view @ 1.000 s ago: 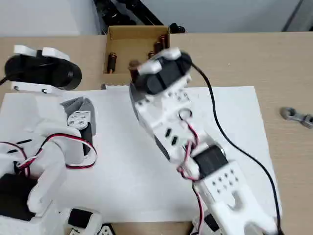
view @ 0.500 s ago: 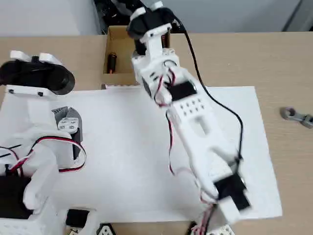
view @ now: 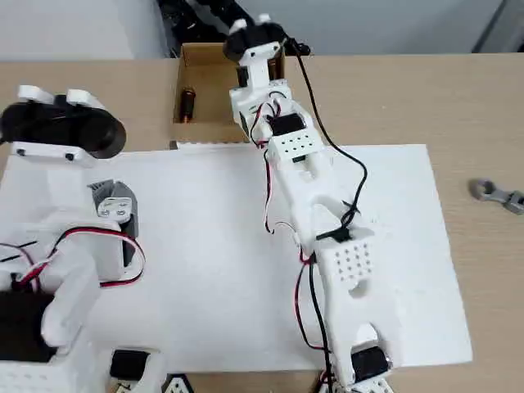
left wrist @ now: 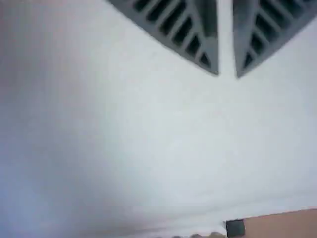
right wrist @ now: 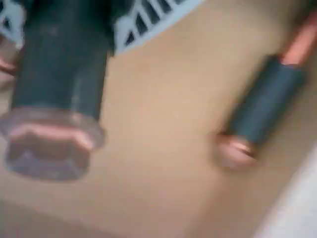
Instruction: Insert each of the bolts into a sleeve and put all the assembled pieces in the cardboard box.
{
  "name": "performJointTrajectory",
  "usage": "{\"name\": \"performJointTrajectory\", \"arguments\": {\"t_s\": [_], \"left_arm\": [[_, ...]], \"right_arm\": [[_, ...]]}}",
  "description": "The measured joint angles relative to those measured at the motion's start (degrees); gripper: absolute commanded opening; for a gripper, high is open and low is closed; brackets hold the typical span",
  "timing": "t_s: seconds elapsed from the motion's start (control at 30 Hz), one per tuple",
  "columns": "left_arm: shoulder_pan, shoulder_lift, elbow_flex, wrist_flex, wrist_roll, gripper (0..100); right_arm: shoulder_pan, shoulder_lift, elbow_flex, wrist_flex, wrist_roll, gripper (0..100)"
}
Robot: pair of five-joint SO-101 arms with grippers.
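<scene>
Sleeve-and-bolt piece, a dark sleeve with a copper bolt head at its free end, sits clamped in the right pincer. The pincer's ribbed fingers grip the sleeve at the end away from the head. The right arm stretches across the white sheet to the cardboard box at the far side of the worktop, and the held piece hangs over the box floor. A second assembled piece lies on that floor near the held one, not touching it. The left pincer hovers over the sheet, well apart from the box, closed down to a thin slit and gripping nothing.
</scene>
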Motion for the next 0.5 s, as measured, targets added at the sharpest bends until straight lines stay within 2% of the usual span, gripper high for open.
{"name": "performJointTrajectory", "arguments": {"t_s": [0.27, 0.4, 0.5], "left_arm": [[0.00, 0.00, 0.53, 0.00, 0.00, 0], [0.00, 0.00, 0.53, 0.00, 0.09, 0], [0.00, 0.00, 0.53, 0.00, 0.00, 0]], "right_arm": [[0.35, 10.29, -11.08, 0.00, 0.00, 2.7], [0.35, 10.46, -11.78, 0.53, 0.00, 16.9], [0.35, 10.46, -14.68, 5.63, 0.00, 26.4]]}}
